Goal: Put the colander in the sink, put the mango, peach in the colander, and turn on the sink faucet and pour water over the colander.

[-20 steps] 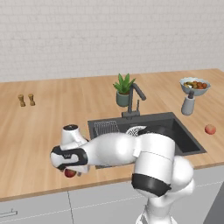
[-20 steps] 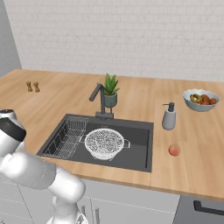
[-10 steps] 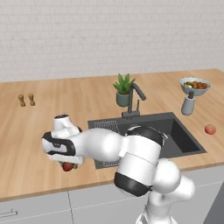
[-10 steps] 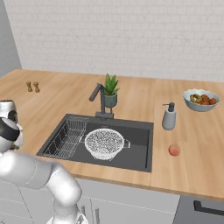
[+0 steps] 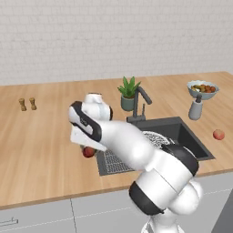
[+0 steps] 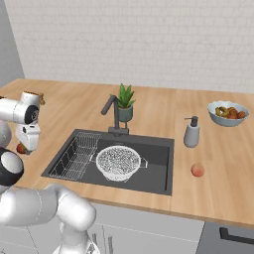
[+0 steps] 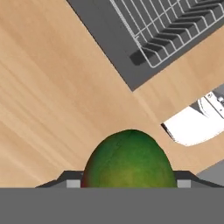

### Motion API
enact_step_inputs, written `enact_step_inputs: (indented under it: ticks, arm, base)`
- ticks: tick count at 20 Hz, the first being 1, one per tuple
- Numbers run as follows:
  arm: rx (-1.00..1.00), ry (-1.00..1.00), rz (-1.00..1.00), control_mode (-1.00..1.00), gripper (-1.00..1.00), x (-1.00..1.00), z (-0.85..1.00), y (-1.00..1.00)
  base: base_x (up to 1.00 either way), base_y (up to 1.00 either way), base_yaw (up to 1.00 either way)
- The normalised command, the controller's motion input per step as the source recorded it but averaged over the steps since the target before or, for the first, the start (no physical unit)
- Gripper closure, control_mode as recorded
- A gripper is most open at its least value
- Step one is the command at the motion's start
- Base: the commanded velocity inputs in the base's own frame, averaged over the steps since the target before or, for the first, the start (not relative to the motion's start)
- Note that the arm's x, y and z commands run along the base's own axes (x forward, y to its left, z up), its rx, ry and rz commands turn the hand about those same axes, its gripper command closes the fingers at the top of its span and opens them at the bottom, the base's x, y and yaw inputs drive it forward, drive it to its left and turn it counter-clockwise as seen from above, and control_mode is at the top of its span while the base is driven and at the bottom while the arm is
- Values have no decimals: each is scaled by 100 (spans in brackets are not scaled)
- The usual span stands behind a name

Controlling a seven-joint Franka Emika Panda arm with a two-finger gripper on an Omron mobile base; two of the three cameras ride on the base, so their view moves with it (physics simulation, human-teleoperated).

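My gripper (image 5: 87,146) is shut on the mango (image 5: 89,152), a dark red and green fruit held above the wooden counter just left of the sink (image 5: 184,132). The same mango (image 6: 21,148) hangs under the gripper (image 6: 26,145) at the left edge of the right base view. In the hand view the mango (image 7: 129,159) sits between the fingertips (image 7: 65,178). The white mesh colander (image 6: 118,161) rests in the sink (image 6: 159,166), partly hidden by my arm in the left base view. The peach (image 6: 198,170) lies on the counter right of the sink. The faucet (image 6: 112,111) gives no water.
A wire rack (image 6: 77,155) fills the sink's left part. Behind the faucet stands a potted plant (image 6: 125,103). A soap dispenser (image 6: 191,133) and a grey-blue fruit bowl (image 6: 227,112) are at the right. Two small shakers (image 5: 27,104) stand far left.
The gripper has risen from the counter with the mango in it and moved right, closer to the sink's left edge. The arm has swung with it.
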Motion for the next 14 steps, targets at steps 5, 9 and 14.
enact_step_inputs:
  ticks: [5,9,14]
  arm:
    - [10,-15,-26,-100,100,-55,23,-100]
    - [4,-18,-18,-100,100,-52,18,-100]
    - [2,-18,-3,-100,100,-26,18,-100]
  base:
    - [0,0,0]
    - [0,0,0]
    - [0,0,0]
